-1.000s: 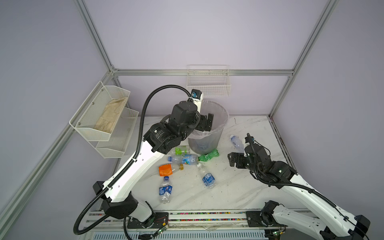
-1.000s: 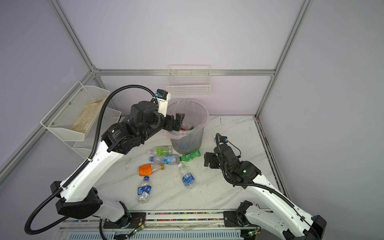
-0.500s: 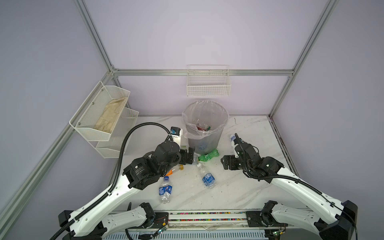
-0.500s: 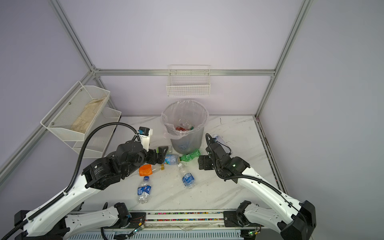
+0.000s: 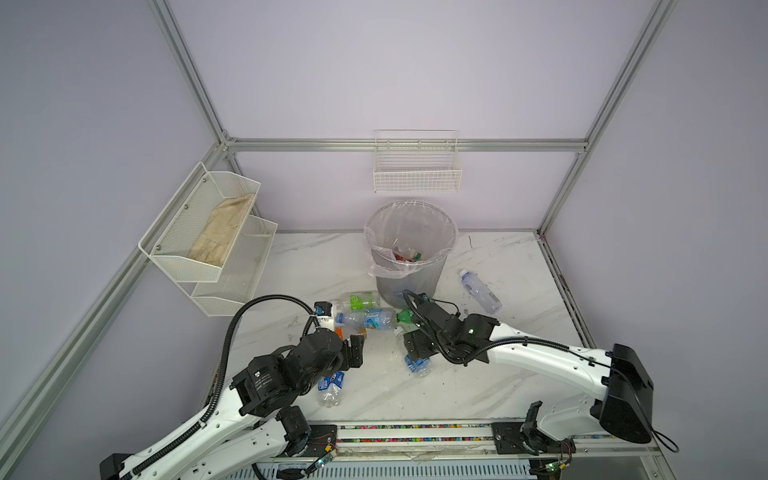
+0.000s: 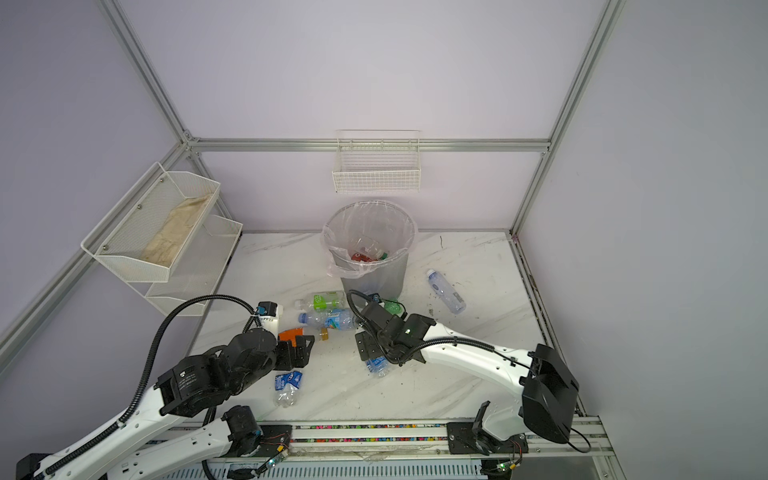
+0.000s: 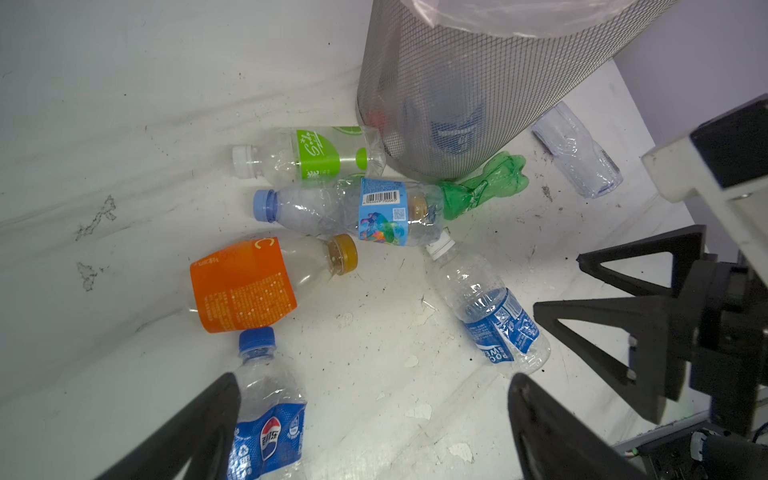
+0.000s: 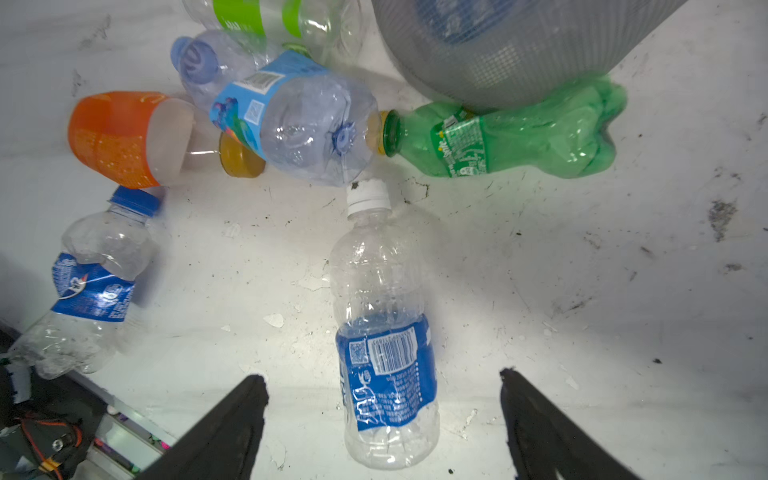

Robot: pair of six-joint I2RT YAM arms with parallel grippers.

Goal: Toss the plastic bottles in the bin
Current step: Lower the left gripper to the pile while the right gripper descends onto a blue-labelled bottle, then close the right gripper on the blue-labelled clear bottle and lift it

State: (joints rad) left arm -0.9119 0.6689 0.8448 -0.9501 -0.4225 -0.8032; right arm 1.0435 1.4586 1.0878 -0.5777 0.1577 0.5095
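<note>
Marble tabletop (image 5: pixel 478 395), left gripper (image 5: pixel 353 353) down from bin (image 5: pixel 409 278), right gripper (image 5: pixel 417 347) now over white-capped bottle (image 8: pixel 382 332), both wide apart.

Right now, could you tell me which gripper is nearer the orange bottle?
Left. The left gripper hangs beside the orange bottle; the right gripper is farther off, above the white-capped bottle.

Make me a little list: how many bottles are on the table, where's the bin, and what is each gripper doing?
Table: seven plastic bottles, all lying down
Bin: upright near the back, some bottles already inside
Closest to bin: green bottle, against its base
Off alone: clear bottle, right of the bin
Left gripper: open, empty, beside the Pepsi bottle
Right gripper: open, empty, straddling the white-capped bottle
</note>
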